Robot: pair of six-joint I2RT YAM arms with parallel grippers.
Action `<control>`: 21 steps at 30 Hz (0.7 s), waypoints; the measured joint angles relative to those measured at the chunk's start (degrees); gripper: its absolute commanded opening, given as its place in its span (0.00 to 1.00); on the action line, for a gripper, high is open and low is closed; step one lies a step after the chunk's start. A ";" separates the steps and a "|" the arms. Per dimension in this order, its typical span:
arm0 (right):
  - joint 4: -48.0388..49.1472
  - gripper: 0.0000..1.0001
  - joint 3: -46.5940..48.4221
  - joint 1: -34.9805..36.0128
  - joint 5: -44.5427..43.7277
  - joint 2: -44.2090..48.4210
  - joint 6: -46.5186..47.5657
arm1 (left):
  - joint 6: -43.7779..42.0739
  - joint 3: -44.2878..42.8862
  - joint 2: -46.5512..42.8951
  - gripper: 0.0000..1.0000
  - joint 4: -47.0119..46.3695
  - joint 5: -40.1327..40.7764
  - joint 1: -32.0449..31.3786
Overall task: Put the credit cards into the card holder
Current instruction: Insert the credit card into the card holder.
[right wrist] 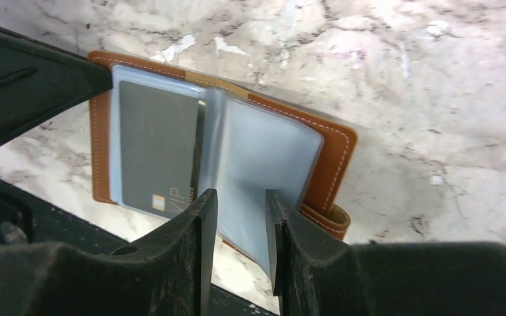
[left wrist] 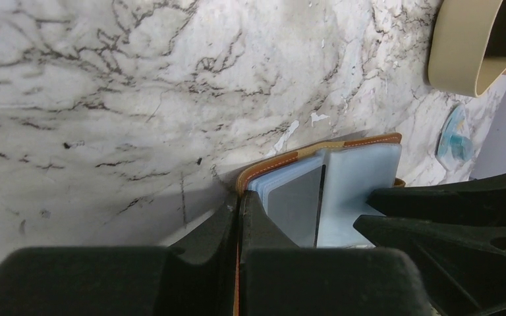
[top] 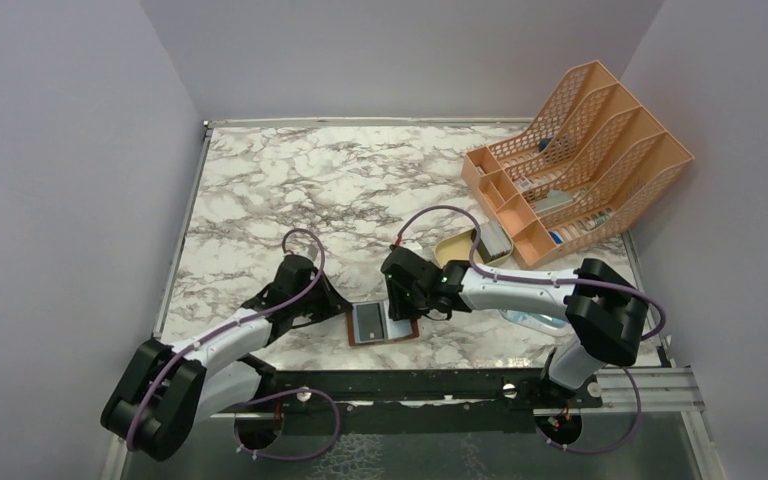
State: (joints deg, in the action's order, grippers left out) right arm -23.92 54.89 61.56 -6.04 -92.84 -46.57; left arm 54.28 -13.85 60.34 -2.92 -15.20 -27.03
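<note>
Well, the small brown leather fold-over card holder (top: 380, 323) lies open at the near edge of the white marble-patterned bench (top: 290, 180), a dark rail just past that edge; open marble spreads wide on the far side, with the tan oval tray (top: 447, 250) and the orange mesh file rack (top: 580, 150) well apart at far right; the left fingers (left wrist: 245, 214) are pressed together on the holder's left leather edge; the right fingers (right wrist: 206, 210) stand part-spread astride a loose greyish clear sleeve (right wrist: 263, 151) — no pinch shows; one dark grey plastic credit card (right wrist: 155, 148) sits in the left-hand sleeve.
</note>
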 measured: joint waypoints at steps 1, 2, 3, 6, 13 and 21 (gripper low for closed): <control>-0.90 0.33 0.22 0.00 -1.09 0.28 0.39 | -0.52 -0.57 0.52 0.00 0.02 -0.02 0.00; -1.44 0.32 0.35 0.00 -1.77 0.39 0.66 | -0.98 -1.01 0.94 0.00 0.02 0.00 0.00; -1.84 0.32 0.37 0.00 -2.40 0.48 1.03 | -1.27 -1.33 1.18 0.00 0.07 -0.02 0.00; -2.91 0.30 0.37 0.00 -3.67 0.48 1.90 | -2.23 -2.47 2.21 0.00 0.15 -0.20 0.00; -3.43 0.26 0.35 0.00 -5.84 0.48 3.39 | -3.72 -4.26 3.67 0.00 0.92 -0.44 0.00; -2.78 0.26 0.11 0.00 -6.38 0.46 6.10 | -4.57 -4.48 4.11 0.00 0.96 -1.29 0.00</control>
State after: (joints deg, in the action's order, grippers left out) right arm -26.70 55.00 61.56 -12.43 -92.38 -40.47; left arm 49.71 -18.33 64.45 -1.96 -16.49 -27.03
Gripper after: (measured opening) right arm 0.263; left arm 0.017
